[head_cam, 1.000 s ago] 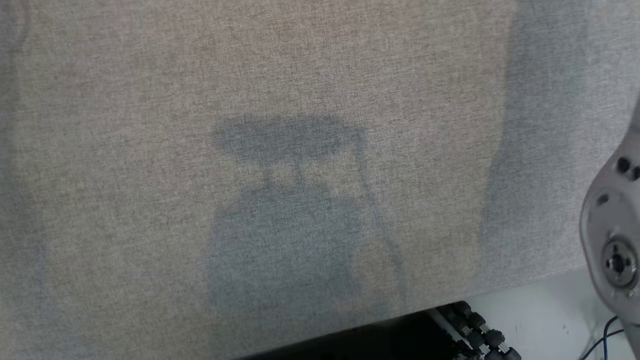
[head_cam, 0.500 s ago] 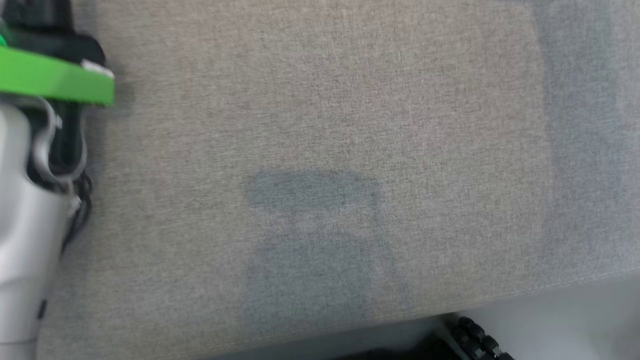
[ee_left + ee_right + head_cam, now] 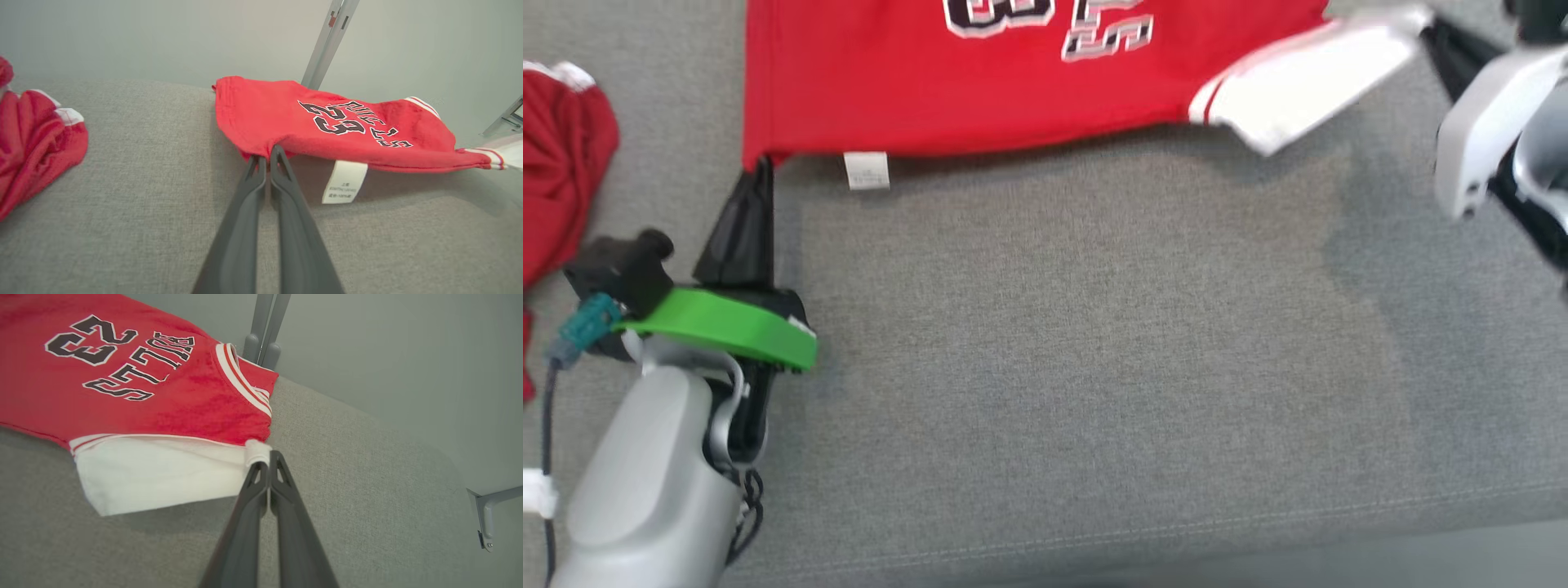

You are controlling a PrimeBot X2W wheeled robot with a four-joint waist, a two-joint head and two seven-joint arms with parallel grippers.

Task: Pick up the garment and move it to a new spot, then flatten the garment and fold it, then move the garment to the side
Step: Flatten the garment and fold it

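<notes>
My left pincer (image 3: 267,153) is clenched on the hem corner of the red garment (image 3: 286,110), which stretches ahead of my fingertips, its near edge raised off the grey cushion (image 3: 122,183). My right pincer (image 3: 267,456) is clenched on its white sleeve (image 3: 163,477), the shirt spreading left of it

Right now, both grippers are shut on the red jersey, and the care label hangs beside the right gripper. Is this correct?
Not quite. The care label hangs beside the left gripper, not beside the right gripper; the left wrist view shows it. The rest holds: both grippers are shut on the red jersey, the right one at its white sleeve.
</notes>
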